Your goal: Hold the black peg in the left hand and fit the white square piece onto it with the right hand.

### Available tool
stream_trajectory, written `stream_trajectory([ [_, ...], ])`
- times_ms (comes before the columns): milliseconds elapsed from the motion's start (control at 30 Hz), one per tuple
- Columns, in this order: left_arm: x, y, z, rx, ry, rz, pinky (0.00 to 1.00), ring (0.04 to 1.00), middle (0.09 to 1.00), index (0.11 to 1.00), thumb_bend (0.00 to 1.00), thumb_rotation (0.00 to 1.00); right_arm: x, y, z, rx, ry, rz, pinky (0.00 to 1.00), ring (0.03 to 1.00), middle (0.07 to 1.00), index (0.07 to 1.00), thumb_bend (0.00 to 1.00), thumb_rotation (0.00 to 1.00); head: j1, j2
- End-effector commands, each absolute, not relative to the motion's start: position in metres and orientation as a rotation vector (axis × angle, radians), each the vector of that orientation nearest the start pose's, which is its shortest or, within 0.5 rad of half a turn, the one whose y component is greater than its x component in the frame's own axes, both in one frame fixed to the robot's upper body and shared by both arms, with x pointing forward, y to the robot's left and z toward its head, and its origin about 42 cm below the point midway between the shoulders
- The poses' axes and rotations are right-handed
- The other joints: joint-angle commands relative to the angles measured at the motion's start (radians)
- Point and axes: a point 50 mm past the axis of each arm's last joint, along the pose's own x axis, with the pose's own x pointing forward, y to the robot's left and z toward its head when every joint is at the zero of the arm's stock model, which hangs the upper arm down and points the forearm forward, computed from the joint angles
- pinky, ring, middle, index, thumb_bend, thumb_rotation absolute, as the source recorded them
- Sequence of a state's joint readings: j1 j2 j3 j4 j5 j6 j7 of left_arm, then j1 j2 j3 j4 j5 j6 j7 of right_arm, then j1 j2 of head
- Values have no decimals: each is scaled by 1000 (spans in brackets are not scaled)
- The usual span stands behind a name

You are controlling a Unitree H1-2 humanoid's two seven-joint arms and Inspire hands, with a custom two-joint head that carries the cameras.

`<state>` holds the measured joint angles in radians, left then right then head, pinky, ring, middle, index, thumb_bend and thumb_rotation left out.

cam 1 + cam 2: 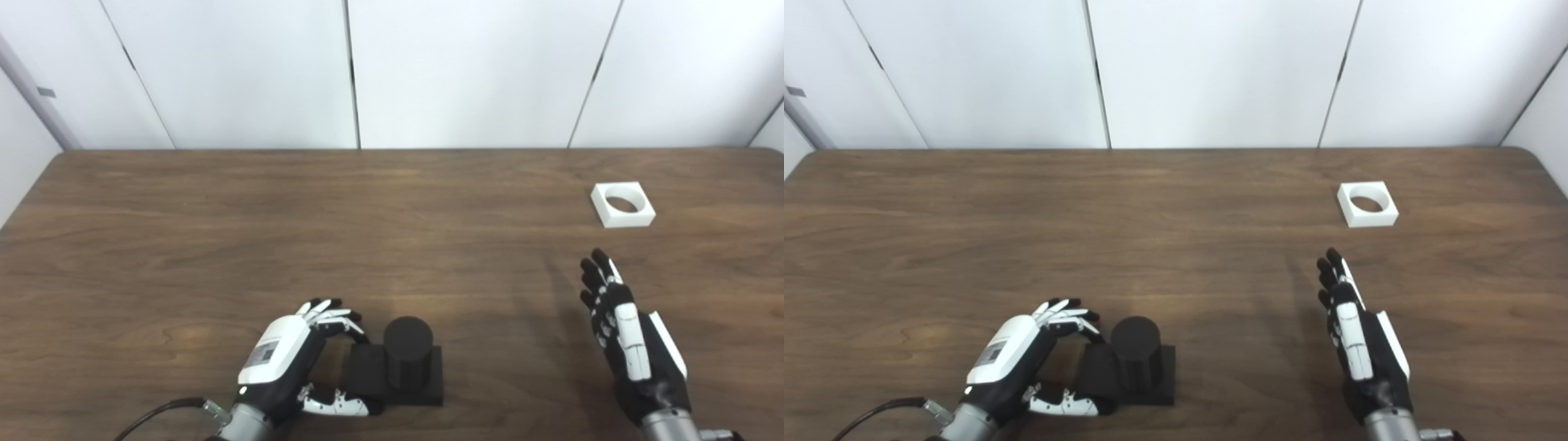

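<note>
Black peg (407, 358) stands upright on its square base near the tabletop's (306, 214) front edge, the left hand (288, 358) gripping it by the base, while the open right hand (625, 331) points toward the white square piece (622, 205), well apart.

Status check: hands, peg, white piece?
Left hand gripping black peg by its base. Right hand open, empty, short of white square piece. Piece flat on table; nothing between.
</note>
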<state>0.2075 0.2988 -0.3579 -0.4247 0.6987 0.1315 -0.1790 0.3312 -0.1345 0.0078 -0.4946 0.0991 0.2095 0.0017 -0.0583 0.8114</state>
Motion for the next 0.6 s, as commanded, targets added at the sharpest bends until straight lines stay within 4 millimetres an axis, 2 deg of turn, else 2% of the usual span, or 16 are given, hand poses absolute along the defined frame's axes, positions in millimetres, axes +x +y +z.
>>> stream_trajectory([
  [0,189,196,138,923,-109,-447,1000,961,834,483,521,46,178,-243,161,-9,-25,-20,1000,1000,978,1000,623,1000,-5,3],
  [300,180,185,123,956,-74,-508,1000,969,840,484,520,46,180,-238,166,-13,-25,-32,1000,1000,974,1000,602,1000,-24,25],
  [567,180,184,111,968,-45,-549,1000,959,836,484,520,45,181,-237,169,-20,-31,-43,1000,1000,964,1000,643,1000,-41,37],
])
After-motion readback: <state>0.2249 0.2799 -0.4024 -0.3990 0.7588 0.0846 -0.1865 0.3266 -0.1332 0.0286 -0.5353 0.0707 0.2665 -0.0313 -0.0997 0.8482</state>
